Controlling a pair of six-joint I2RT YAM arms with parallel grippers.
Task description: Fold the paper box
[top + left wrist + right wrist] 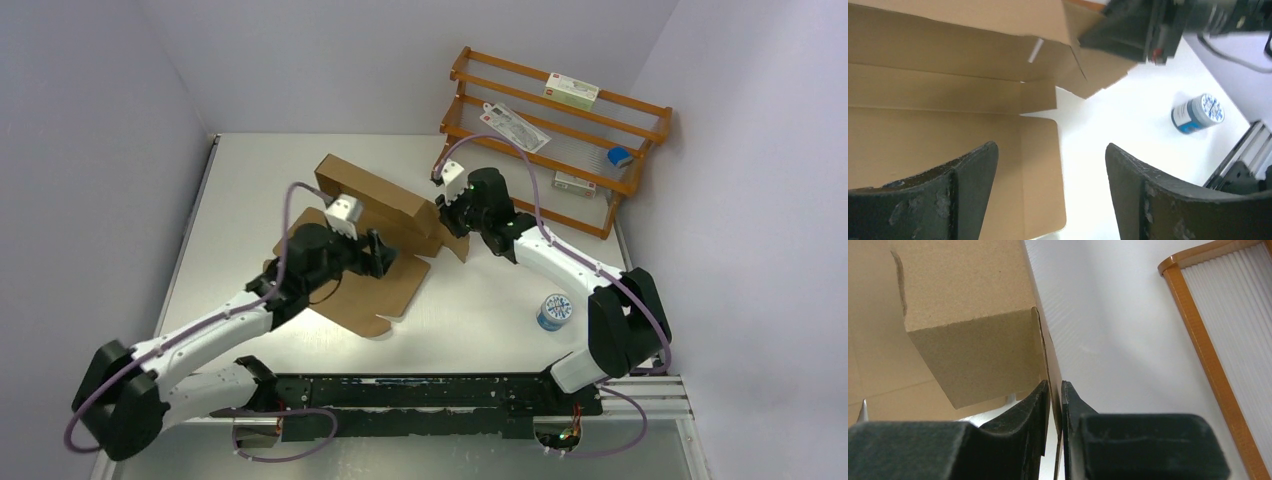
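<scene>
Your worktop [480, 330] is white, with the arm bases at 6 o'clock.

The paper box [372, 195] sits about mid-worktop, a shade toward 9 o'clock. It is only part-formed. One long wall stands up at the far side, and its long axis runs from roughly 10 o'clock to 4 o'clock in the overhead view. The flat panel spreads out from that wall toward 7 o'clock and lies on the surface with its rounded tabs at the near edge. At the 4 o'clock end of the wall, a short flap turns around the corner.

An orange wooden rack [640, 103] leans in the far corner at 1 to 2 o'clock.

Your right claw [447, 214] is at the 4 o'clock end of the standing wall. Its wrist view shows the claw [1055, 385] clenched on a thin cardboard edge of the box [968, 305], with the rack's frame [1198, 340] off to one side.

Your left claw [385, 256] hangs over the flat panel just inside the wall. From its own camera the claw [1050, 147] is spread wide and grasping nothing, with the box [938, 100] below it.

A small round blue-and-white tin [553, 311] stands at 4 o'clock, well apart from the box; it also shows in the left wrist view [1198, 113].

A white carton [571, 91] rests on the rack's top rail.
</scene>
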